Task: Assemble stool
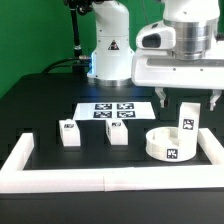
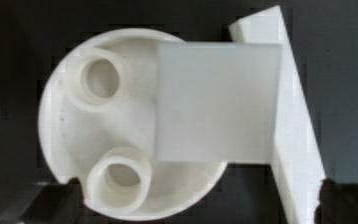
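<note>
The white round seat (image 1: pixel 168 146) lies near the exterior view's right, with one leg block (image 1: pixel 188 122) standing upright on it. My gripper (image 1: pixel 188 102) hangs right over that leg, jaws wide apart on either side of its top and not touching it. In the wrist view the leg (image 2: pixel 220 100) fills the middle, over the seat (image 2: pixel 69 120), which shows two round holes. The dark fingertips (image 2: pixel 51 203) sit at the frame's lower corners. Two more leg blocks (image 1: pixel 68 133) (image 1: pixel 118 132) stand on the black table to the left.
The marker board (image 1: pixel 112 111) lies flat behind the loose legs. The white border wall (image 1: pixel 100 181) runs along the front and up both sides, close to the seat on the right (image 2: pixel 286 110). The robot base (image 1: pixel 110 50) stands at the back.
</note>
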Tool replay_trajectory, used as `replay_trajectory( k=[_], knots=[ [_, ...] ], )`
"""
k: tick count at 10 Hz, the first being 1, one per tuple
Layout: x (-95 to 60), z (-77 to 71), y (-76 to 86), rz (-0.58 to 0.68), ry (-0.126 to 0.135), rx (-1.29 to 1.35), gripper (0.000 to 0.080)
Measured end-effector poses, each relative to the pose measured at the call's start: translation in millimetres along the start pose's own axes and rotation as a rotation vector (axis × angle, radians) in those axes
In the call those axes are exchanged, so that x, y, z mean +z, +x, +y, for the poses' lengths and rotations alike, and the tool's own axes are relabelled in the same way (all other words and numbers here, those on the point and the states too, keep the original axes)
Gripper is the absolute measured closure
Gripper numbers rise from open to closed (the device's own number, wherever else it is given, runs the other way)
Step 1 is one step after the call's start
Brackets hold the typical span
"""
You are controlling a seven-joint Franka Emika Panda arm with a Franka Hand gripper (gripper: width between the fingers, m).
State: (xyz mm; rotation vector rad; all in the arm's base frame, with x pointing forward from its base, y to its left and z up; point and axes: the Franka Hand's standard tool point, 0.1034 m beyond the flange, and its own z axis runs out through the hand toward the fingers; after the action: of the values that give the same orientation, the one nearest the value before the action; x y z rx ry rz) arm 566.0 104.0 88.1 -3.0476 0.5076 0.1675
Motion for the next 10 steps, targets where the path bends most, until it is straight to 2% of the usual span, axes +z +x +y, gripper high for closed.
replay_trajectory(
  k=[3, 5, 8, 9, 10],
  knots=[
    [14.6, -8.4, -7.0, 0.001, -0.004, -0.018, 0.015],
    [23.8, -8.3, -9.3, 0.0, -0.007, -0.021, 0.015],
    [23.7, -7.7, -9.3, 0.0, -0.007, -0.017, 0.015],
    [23.7, -7.8, -9.3, -0.001, -0.007, -0.004, 0.0283],
    [23.7, -7.8, -9.3, -0.001, -0.007, -0.006, 0.0283]
  ],
)
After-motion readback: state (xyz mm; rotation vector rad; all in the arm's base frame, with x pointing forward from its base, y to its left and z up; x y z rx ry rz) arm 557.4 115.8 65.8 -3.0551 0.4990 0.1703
